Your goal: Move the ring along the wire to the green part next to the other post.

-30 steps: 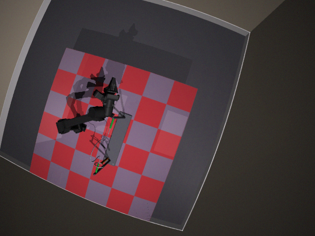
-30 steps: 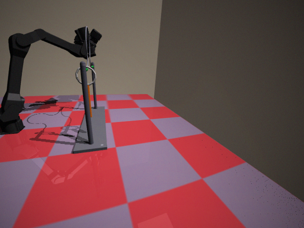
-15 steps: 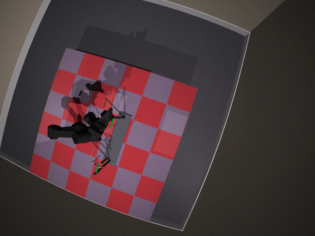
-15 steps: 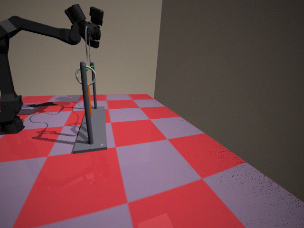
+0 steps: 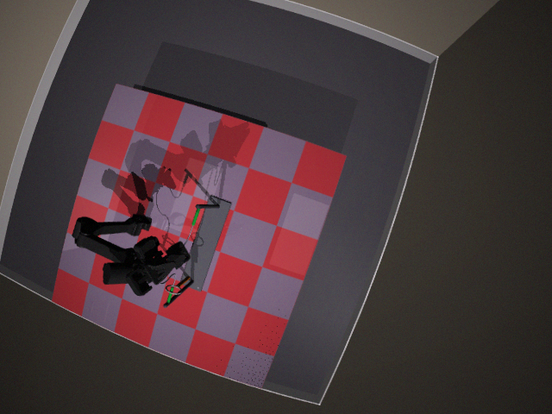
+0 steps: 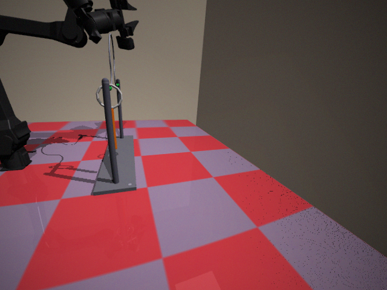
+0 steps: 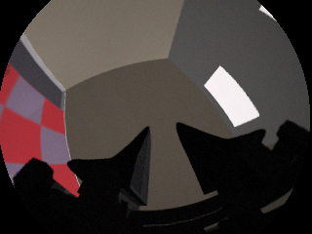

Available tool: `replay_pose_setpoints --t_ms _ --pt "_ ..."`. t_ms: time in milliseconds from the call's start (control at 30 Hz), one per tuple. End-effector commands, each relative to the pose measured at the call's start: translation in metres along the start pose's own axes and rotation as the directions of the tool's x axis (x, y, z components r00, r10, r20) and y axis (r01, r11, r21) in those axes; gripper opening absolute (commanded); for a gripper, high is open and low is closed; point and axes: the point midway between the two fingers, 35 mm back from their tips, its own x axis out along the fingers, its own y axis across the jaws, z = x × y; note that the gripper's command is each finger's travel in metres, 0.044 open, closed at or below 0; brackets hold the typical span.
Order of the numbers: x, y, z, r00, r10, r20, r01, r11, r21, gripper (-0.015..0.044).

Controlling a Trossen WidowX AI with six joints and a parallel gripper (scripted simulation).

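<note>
A black robot arm (image 5: 104, 247) (image 6: 31, 25) reaches in from the left above a red-and-mauve checkered surface (image 5: 241, 278) (image 6: 199, 199), its gripper (image 5: 183, 257) (image 6: 136, 14) (image 7: 163, 128) raised high over a wire course. The fingers stand partly open, with brown wall visible in the gap between them and nothing in their grip.

Below, the pale ring (image 5: 166, 288) (image 6: 121, 99) hangs on the near green part (image 5: 170, 296) (image 6: 109, 88) of the wire, beside the near post (image 5: 178, 295) (image 6: 109, 124). The green section passes through the ring, and the orange handle (image 5: 183, 282) (image 6: 113, 127) points down, partly behind the post in the exterior view.

The thin grey wire (image 5: 191, 231) (image 6: 109, 52) climbs in a tall arch toward the gripper; whether the two touch cannot be told. At the far end, the other green part (image 5: 196, 216) (image 6: 117, 84) meets the far post (image 5: 207, 206) (image 6: 120, 115).

Both posts rise from a long grey base plate (image 5: 209, 241) (image 6: 124, 162), marked by a small pale dot at its near right corner. A bright white panel (image 7: 231, 97) shows at right in the wrist view.
</note>
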Motion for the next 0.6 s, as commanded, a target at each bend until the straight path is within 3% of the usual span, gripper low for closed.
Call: replay_pose_setpoints --t_ms 0,267,567 --pt "-0.026 -0.012 -0.035 0.992 -0.029 -0.125 0.022 0.998 -0.060 0.0160" --pt "-0.099 -0.029 -0.112 0.912 -0.094 -0.398 0.045 0.990 -0.131 0.0160" --pt "-0.204 -0.040 -0.181 0.732 -0.172 -0.659 0.081 0.983 -0.166 0.0160"
